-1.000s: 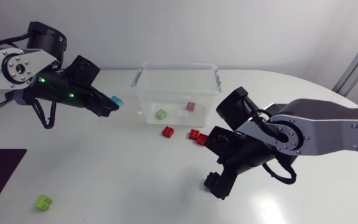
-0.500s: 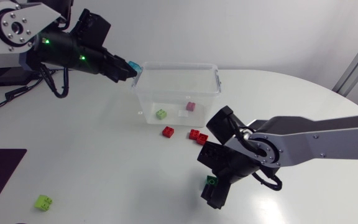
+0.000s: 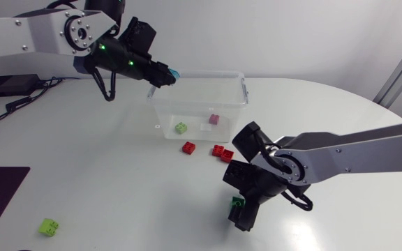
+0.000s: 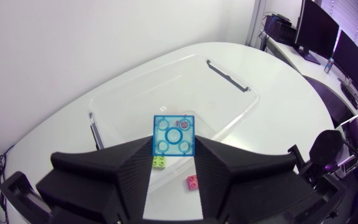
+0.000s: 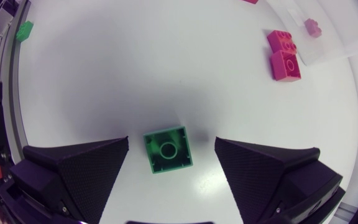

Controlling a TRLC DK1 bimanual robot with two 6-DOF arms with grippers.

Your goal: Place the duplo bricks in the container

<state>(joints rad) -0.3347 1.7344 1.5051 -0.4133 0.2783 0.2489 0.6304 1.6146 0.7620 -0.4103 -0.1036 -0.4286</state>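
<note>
The left gripper (image 3: 169, 75) is up in the air over the near corner of the clear container (image 3: 243, 92). Its 2 fingers are pinching a light blue brick (image 3: 174, 73) from 2 sides. In the left wrist view the blue brick (image 4: 174, 135) sits right at the tips of the left gripper (image 4: 174, 147), with its hollow underside facing the camera. The fingers are only as far apart as the brick is wide. The open container (image 4: 229, 109) lies below and ahead of the brick.

A lime green brick (image 3: 181, 127) and a small pink brick (image 3: 214, 119) are inside the container, apart from each other.

The right gripper (image 3: 240, 211) is low over the table, well in front of the container. A dark green brick (image 3: 238, 202) is at its fingertips. In the right wrist view the dark green brick (image 5: 168, 149) lies on the table between the 2 fingers of the right gripper (image 5: 171, 142), hollow side up. The fingers are spread wide. There is white table on both sides of the brick, so no finger touches it.

3 red bricks are on the table just in front of the container. 1 red brick (image 3: 188, 147) is alone, and 2 red bricks (image 3: 222, 153) are touching each other. Another lime green brick (image 3: 48, 226) lies far away near the front left of the table.
</note>
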